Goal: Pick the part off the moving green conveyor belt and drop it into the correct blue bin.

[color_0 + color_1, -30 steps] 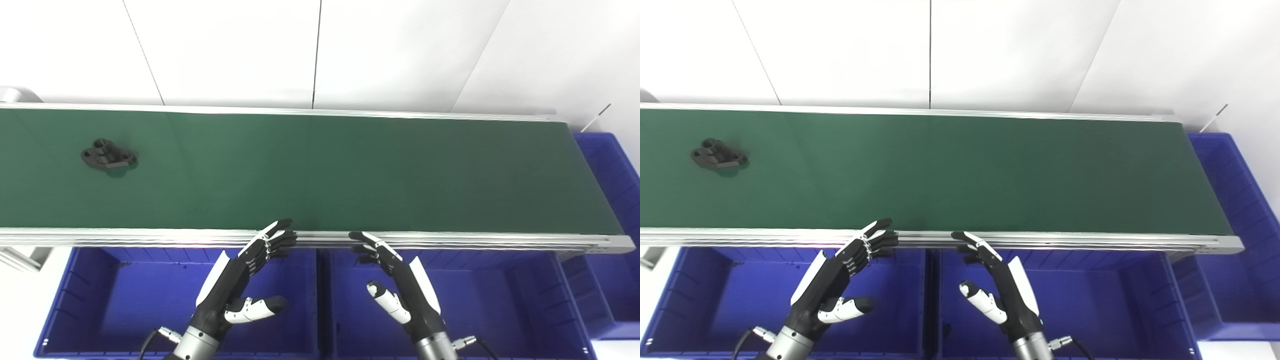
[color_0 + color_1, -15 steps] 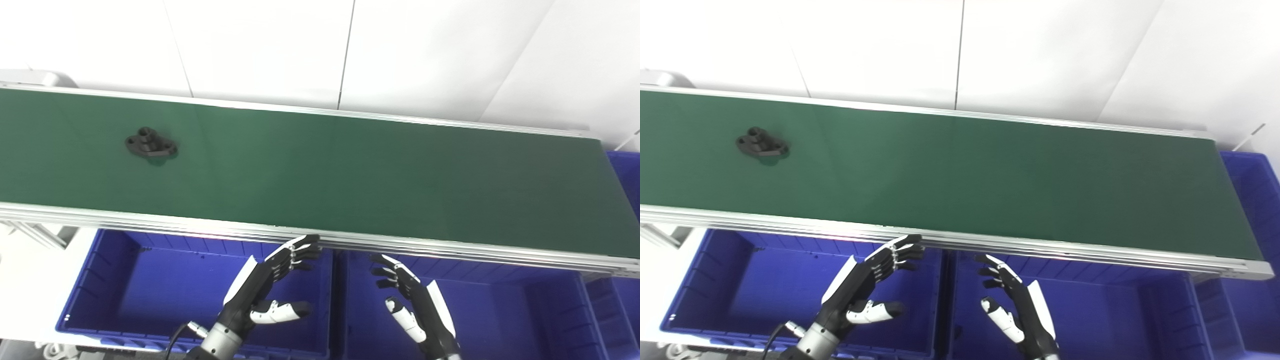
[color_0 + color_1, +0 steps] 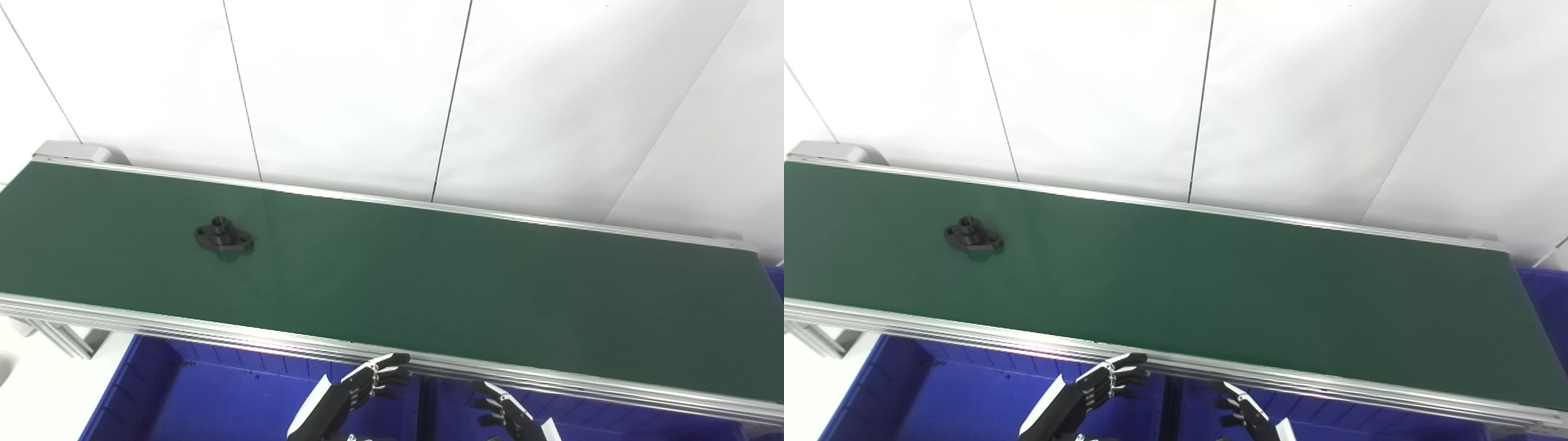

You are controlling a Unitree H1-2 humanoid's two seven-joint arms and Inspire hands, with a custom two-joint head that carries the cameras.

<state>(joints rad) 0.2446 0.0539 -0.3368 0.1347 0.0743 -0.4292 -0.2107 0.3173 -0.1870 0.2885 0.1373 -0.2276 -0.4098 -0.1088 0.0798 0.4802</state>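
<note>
2 hands wait empty, fingers spread: left hand (image 3: 343, 401), right hand (image 3: 511, 419). Black part (image 3: 224, 237) rides the conveyor belt (image 3: 459, 288), well up-left of the left hand. Better to reach ahead of its travel before closing.

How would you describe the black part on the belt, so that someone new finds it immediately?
Start from the long green conveyor belt that crosses the picture in front of the white wall. Go toward its left end: the black part lies there alone, a flat flange with a short raised collar. It is the only object on the belt.
</note>
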